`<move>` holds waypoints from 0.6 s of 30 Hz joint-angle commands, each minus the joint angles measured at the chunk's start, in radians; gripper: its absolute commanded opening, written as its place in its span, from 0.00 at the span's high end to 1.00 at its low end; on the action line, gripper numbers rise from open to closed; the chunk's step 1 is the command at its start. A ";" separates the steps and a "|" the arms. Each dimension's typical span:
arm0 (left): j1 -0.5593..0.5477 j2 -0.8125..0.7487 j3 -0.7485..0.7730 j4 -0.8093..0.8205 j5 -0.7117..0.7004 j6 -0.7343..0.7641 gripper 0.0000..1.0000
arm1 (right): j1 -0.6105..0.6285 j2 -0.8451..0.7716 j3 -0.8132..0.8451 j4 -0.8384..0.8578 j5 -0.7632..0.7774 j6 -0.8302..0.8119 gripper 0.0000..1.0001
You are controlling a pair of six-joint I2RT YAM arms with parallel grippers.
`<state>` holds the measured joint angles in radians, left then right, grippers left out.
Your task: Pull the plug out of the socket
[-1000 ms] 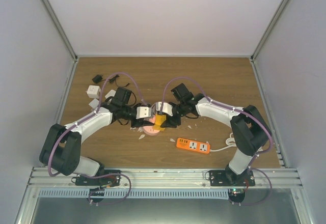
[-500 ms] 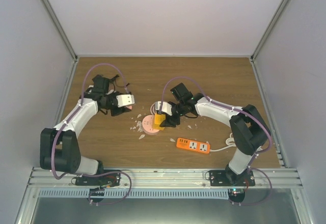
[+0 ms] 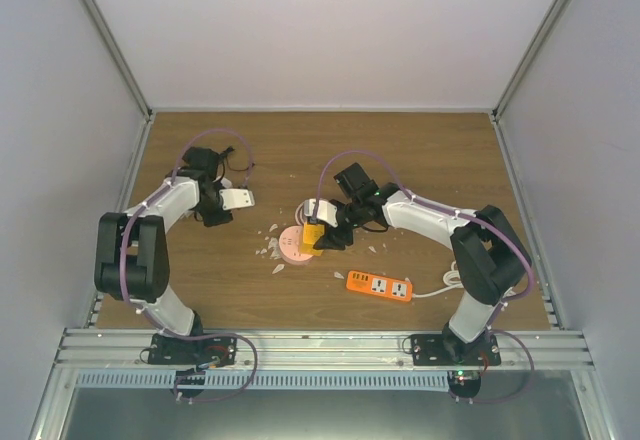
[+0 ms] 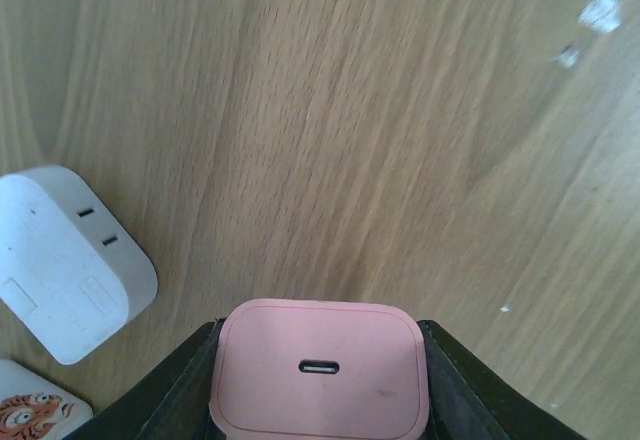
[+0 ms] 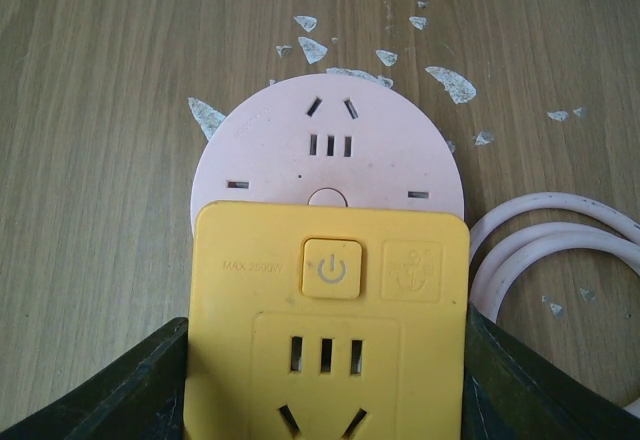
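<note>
We log left gripper [image 4: 320, 402] clamped on pink plug [image 4: 320, 360]; right gripper [image 5: 325, 392] clamped on yellow socket [image 5: 330, 290], over round pink socket [image 5: 328, 140].

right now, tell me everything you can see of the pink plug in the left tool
The pink plug is a rounded rectangular block, smooth matte plastic by its look, with one small oval port centred in the face toward the left wrist camera. Its prongs are hidden. Dark fingers of the left tool clamp its two short sides. Beyond it lies the wood table; a white adapter sits apart.
</note>
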<state>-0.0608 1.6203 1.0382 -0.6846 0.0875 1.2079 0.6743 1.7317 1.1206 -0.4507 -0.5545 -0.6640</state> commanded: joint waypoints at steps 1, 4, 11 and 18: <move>0.003 0.051 0.033 0.041 -0.124 -0.021 0.75 | 0.008 0.020 0.023 0.011 0.030 0.007 0.73; 0.003 0.077 0.030 0.067 -0.160 -0.022 0.74 | 0.009 0.020 0.025 0.009 0.027 0.007 0.73; -0.002 0.118 0.033 0.097 -0.203 -0.035 0.59 | 0.010 0.022 0.025 0.010 0.030 0.007 0.73; 0.001 0.103 0.058 0.059 -0.096 -0.060 0.26 | 0.010 0.019 0.028 0.006 0.031 0.007 0.72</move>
<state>-0.0616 1.7252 1.0641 -0.6178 -0.0708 1.1652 0.6788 1.7336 1.1259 -0.4534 -0.5491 -0.6571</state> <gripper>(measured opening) 0.707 0.642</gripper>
